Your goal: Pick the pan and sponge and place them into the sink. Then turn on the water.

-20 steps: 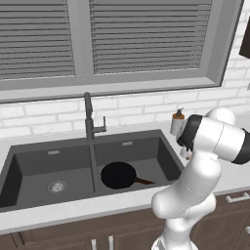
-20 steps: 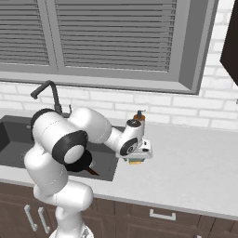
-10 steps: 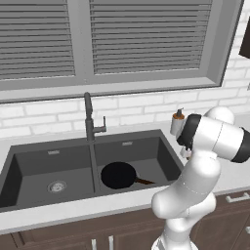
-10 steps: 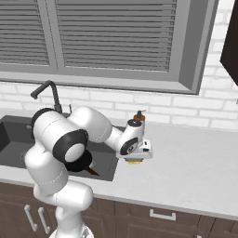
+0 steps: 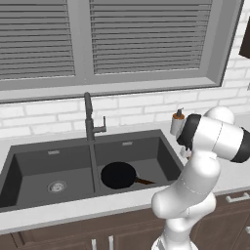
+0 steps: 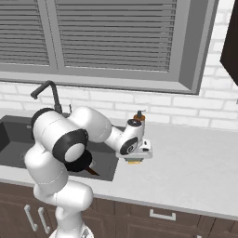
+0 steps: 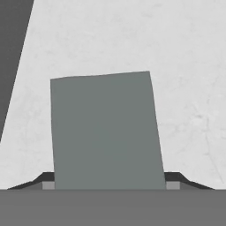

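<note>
Pan (image 5: 118, 175): small round black, thin dark brown handle pointing right, lying flat on the floor of the right basin of the sink (image 5: 29, 161). Sink is a wide dark grey double basin set in the counter, round metal drain visible in the left basin. Sponge (image 7: 106, 132): rectangular block, grey-green top face up in the hand view, yellow underside showing at (image 6: 134, 161), on the light counter just right of the sink.

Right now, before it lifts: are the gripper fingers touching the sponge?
Touching: hand view shows the sponge filling the span between both fingertips, no gap visible.
</note>
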You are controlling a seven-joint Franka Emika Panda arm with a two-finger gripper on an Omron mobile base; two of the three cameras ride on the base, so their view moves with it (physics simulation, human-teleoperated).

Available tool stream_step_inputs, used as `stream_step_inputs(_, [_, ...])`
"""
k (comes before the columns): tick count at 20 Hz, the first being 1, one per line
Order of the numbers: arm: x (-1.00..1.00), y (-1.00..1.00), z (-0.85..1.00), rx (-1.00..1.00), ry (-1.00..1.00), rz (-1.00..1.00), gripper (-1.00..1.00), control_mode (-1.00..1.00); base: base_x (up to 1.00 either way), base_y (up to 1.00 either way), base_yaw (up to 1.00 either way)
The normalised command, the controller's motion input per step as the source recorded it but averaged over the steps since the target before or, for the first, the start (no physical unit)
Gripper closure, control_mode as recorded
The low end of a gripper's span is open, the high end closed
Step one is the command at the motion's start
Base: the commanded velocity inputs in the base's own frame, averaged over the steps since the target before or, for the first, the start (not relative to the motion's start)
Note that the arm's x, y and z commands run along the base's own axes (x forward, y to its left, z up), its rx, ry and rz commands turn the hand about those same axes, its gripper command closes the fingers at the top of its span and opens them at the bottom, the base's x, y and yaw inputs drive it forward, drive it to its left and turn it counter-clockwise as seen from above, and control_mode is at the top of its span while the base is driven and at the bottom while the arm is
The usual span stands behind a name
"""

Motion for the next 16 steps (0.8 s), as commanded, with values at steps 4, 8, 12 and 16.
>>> stream_step_inputs(4, [-0.12,0.40,0.16,0.00,0.00,0.00,1.00,-1.00,0.00,0.00,0.00])
stream_step_inputs(8, [-0.23,0.68,0.21,0.00,0.00,0.00,1.00,-1.00,0.00,0.00,0.00])
stream_step_inputs(12, [-0.09,0.78,0.25,0.00,0.00,0.00,1.00,-1.00,0.00,0.00,0.00])
stream_step_inputs(16, [0.00,0.78,0.29,0.00,0.00,0.00,1.00,-1.00,0.00,0.00,0.00])
